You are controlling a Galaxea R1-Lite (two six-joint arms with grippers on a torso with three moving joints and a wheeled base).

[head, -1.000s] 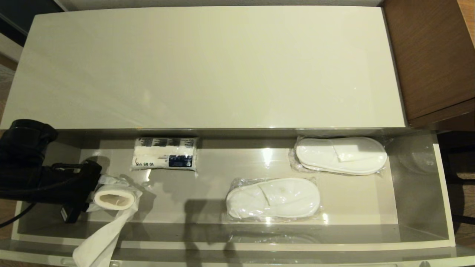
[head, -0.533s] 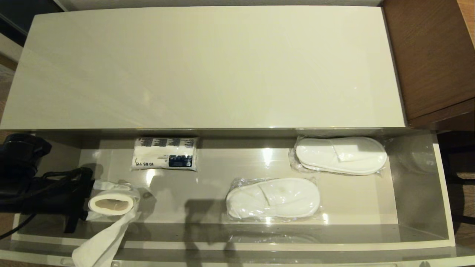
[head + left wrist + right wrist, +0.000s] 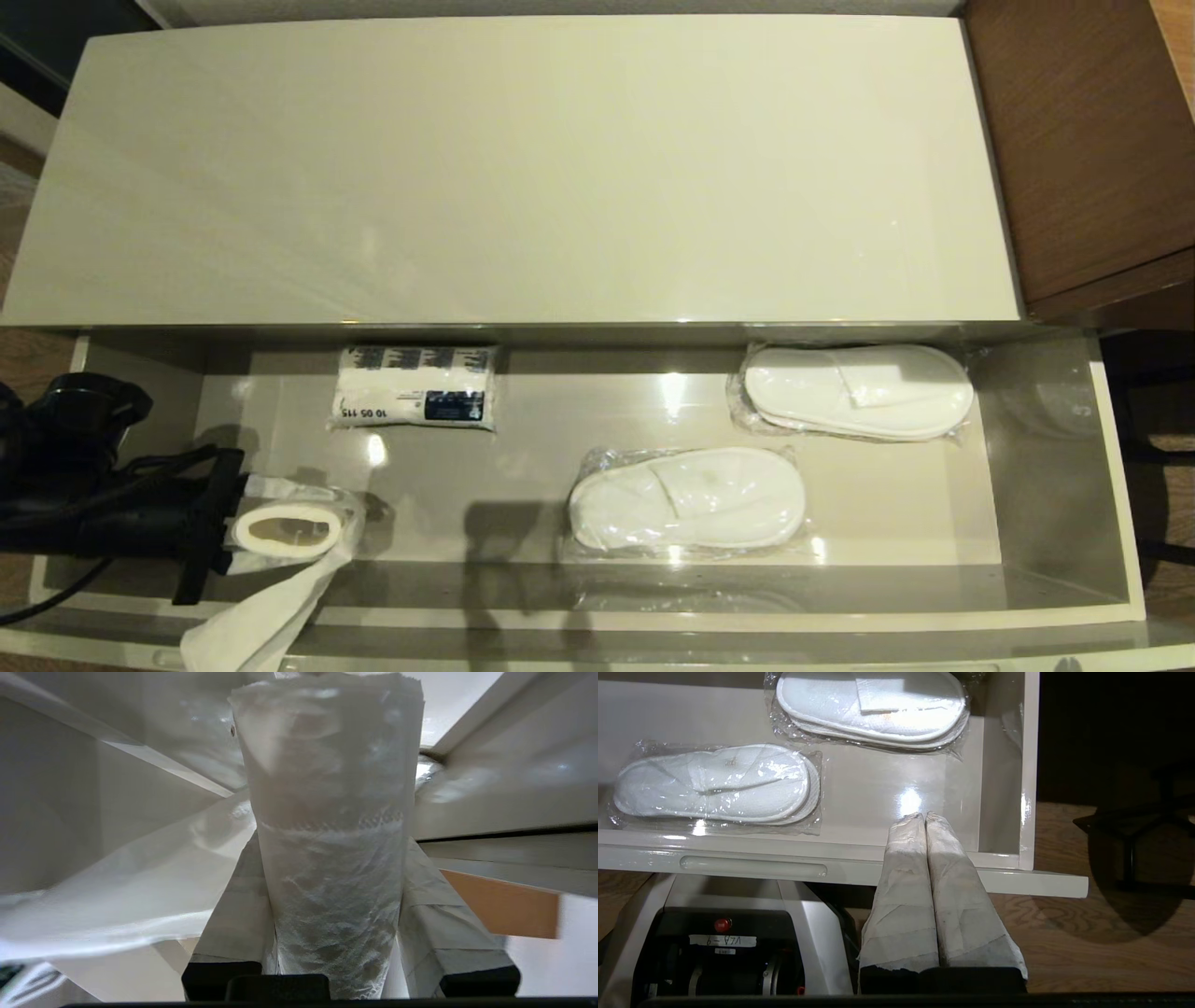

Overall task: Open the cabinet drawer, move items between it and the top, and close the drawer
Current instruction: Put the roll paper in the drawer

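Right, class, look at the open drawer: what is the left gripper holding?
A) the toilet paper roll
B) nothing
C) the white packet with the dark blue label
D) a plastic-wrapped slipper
A: the left gripper is shut on the toilet paper roll at the left end of the drawer, and the left wrist view shows the roll clamped between both fingers.

The cabinet drawer (image 3: 1055,485) and the top (image 3: 523,168) are smooth and glossy, catching light spots. The toilet paper roll (image 3: 285,530) is soft, crinkled embossed paper; the slippers (image 3: 686,497) are white cloth in shiny clear plastic wrap. The right gripper's fingers (image 3: 901,891) look wrapped in rough, grubby matt tape.
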